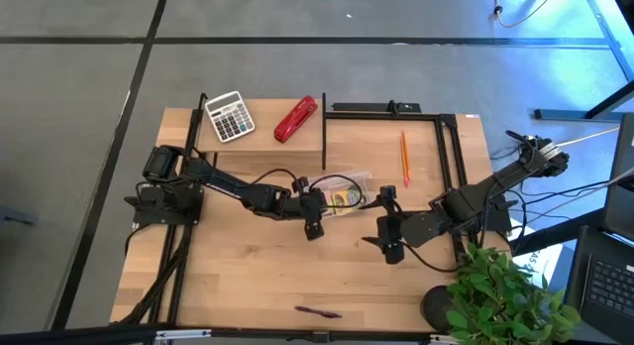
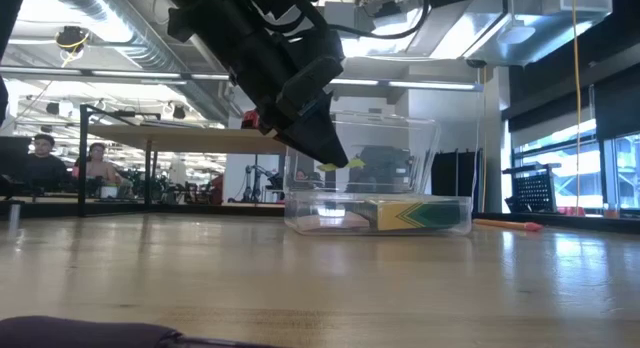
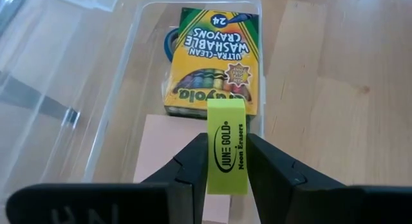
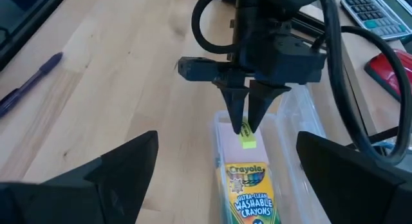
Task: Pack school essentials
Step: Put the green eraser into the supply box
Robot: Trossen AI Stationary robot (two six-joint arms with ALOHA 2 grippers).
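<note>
Yellow eraser point(image 3: 227, 146) pinched in left tool point(image 3: 226, 176).

Black arms point(image 1: 238, 191), looped cables, tapered pincer point(image 4: 248, 124) fingers.

The bench point(image 1: 248, 276) is viewed from overhead and level; the clear bin point(image 3: 116, 89) is shared by both wrist views.

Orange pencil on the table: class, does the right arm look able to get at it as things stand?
Probably yes. The orange pencil lies alongside another pencil on bare wood beside the clear box, nothing on it. The right gripper has open, empty jaws and nothing between it and the pencil. The left gripper holds a yellow eraser over the box.
</note>
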